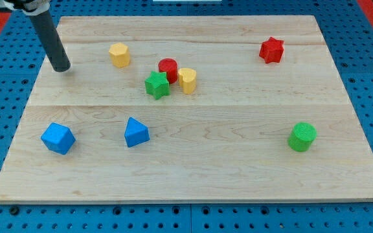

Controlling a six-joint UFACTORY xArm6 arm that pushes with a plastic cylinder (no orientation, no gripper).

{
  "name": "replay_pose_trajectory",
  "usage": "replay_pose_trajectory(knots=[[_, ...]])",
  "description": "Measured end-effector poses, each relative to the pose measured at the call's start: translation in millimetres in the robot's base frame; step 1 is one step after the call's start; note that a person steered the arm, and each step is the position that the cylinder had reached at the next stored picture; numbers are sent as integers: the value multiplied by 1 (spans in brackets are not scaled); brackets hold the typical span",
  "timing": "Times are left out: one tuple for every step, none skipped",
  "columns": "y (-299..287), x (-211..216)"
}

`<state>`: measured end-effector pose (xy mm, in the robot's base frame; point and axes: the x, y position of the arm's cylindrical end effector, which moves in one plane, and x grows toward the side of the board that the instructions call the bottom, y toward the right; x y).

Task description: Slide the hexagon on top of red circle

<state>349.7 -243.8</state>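
**Rod tip at the upper left, hexagon close by**

The wooden table [193,162] fills most of the view. My arm carries no pincer, so nothing is held; the dark rod comes down from the view's top left, and my tip [61,68] rests on the table, left of the yellow hexagon [119,55] and apart from it.

The red circle [168,67] sits right of and slightly below the hexagon, pressed among the green star [157,85] and a yellow block [187,80].

The blue cube [58,138], blue block [136,132], green cylinder [302,136] and red star [271,50] lie well apart.
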Motion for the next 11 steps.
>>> replay_pose_trajectory(knots=[[-1, 0], [-3, 0], [-1, -3], [-1, -3], [79, -3], [99, -4], [91, -4], [99, -29], [102, -51], [72, -50], [15, -53]])
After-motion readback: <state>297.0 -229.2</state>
